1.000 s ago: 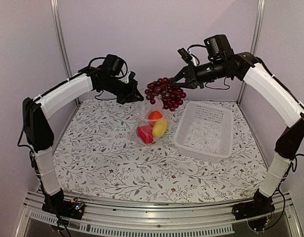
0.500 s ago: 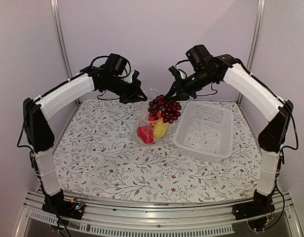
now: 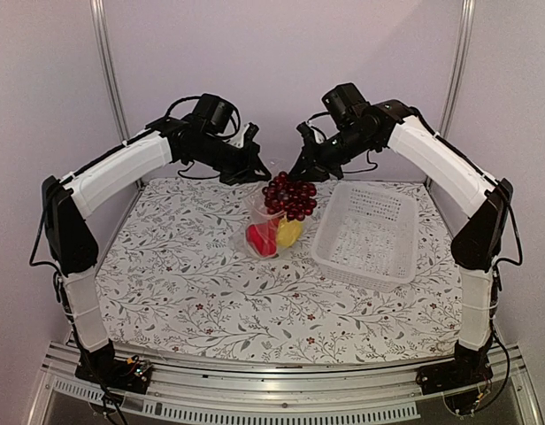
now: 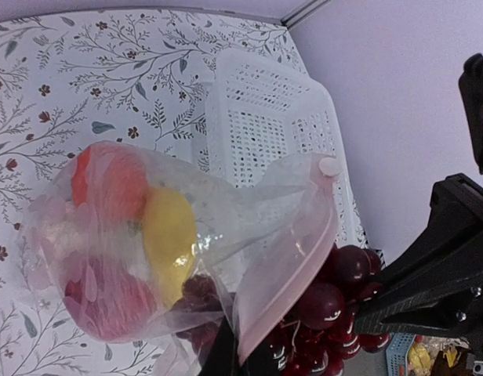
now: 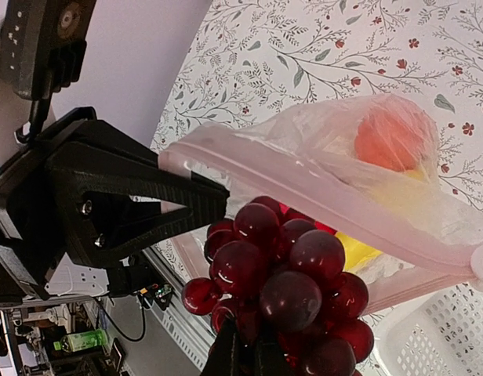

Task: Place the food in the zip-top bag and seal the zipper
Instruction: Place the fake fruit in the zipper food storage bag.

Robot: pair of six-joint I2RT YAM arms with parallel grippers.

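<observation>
The clear zip-top bag hangs at the table's back centre with its mouth up. My left gripper is shut on the bag's mouth edge with the pink zipper strip. Inside the bag I see a red pepper, a yellow piece and an orange fruit. My right gripper is shut on the dark purple grape bunch and holds it at the bag's mouth. In the right wrist view the grapes hang against the bag's rim. The white lumpy piece is not in view.
A white perforated basket stands right of the bag. Purple walls and metal posts close the back and sides.
My right gripper has moved left and down with the grape bunch, from above the bag to its mouth. My left gripper has shifted slightly right, still holding the bag.
</observation>
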